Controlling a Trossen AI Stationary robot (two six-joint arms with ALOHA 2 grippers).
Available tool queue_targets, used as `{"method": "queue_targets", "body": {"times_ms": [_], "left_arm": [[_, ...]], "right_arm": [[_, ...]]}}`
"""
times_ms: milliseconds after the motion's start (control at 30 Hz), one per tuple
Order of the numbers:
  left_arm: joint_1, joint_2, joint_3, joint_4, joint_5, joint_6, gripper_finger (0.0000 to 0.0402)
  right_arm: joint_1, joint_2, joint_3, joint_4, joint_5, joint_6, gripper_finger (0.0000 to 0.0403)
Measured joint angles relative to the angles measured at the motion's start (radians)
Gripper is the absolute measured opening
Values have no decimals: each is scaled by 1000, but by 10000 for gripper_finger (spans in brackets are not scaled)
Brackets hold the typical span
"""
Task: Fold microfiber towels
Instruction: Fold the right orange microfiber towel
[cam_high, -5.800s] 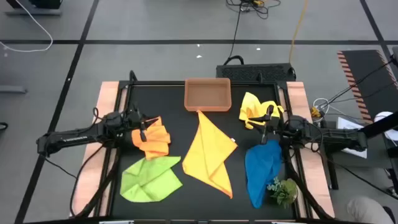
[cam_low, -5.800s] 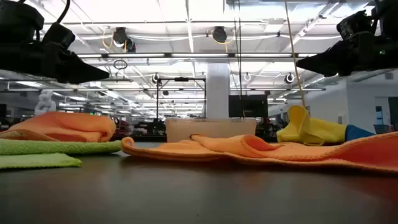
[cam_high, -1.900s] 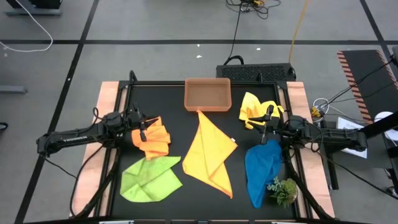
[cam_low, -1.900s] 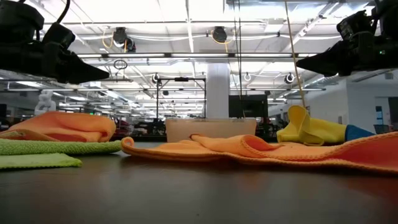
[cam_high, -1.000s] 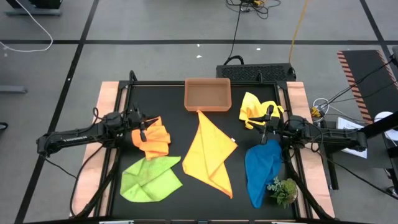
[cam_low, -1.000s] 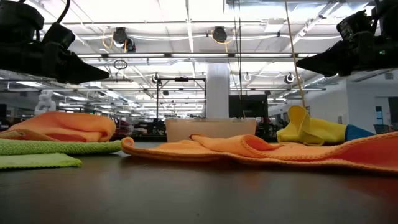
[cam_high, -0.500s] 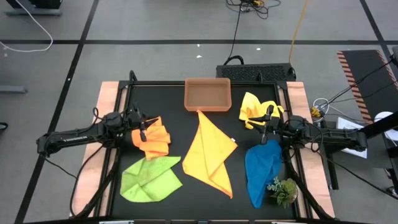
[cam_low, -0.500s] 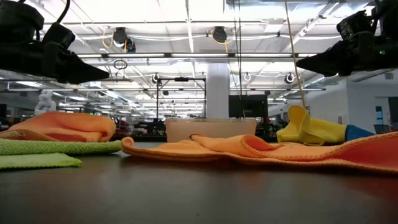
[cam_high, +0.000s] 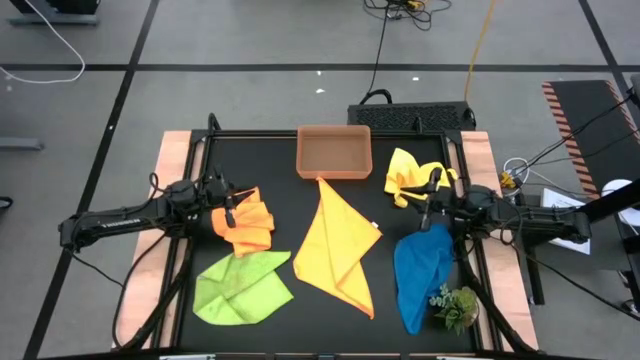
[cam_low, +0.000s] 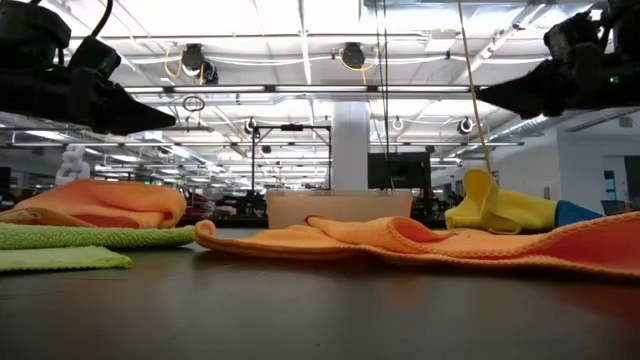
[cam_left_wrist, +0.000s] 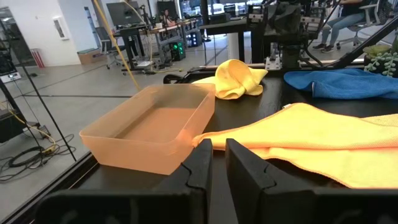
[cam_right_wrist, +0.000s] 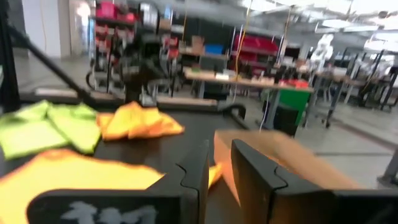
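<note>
Five microfiber towels lie loose on the black table: an orange one (cam_high: 245, 222) bunched at the left, a lime green one (cam_high: 240, 285) near the front left, a large yellow one (cam_high: 338, 248) in the middle, a small crumpled yellow one (cam_high: 405, 172) at the far right, and a blue one (cam_high: 420, 270) at the right. My left gripper (cam_high: 232, 208) hovers level above the orange towel's edge. My right gripper (cam_high: 425, 205) hovers level between the crumpled yellow towel and the blue one. Both grippers are slightly open, with nothing between their fingers.
A terracotta-brown tray (cam_high: 334, 152) stands at the table's far middle edge, just beyond the large yellow towel's tip. A small green plant sprig (cam_high: 455, 305) lies at the front right, next to the blue towel. Wooden boards flank the black table top.
</note>
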Motion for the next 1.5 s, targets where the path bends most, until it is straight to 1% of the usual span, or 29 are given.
{"method": "queue_targets", "body": {"times_ms": [100, 233, 333, 400, 800, 1067, 1267, 1367, 1500], "left_arm": [[0, 0, 0, 0, 0, 0, 49], [0, 0, 0, 0, 0, 0, 49], [0, 0, 0, 0, 0, 0, 49], [0, 0, 0, 0, 0, 0, 49], [0, 0, 0, 0, 0, 0, 49], [0, 0, 0, 0, 0, 0, 49], [0, 0, 0, 0, 0, 0, 49], [0, 0, 0, 0, 0, 0, 49], [0, 0, 0, 0, 0, 0, 49]], "right_arm": [[0, 0, 0, 65, 0, 12, 59], [0, 6, 0, 177, -3, 86, 59], [6, 26, 0, 203, -30, 120, 59], [17, 51, 0, 211, -30, 139, 59], [109, 288, 0, 307, -22, 205, 59], [171, 425, 29, 327, 56, 233, 59], [206, 552, 72, 332, 61, 237, 59], [211, 617, 80, 331, 104, 253, 59], [209, 696, 83, 331, 107, 269, 72]]}}
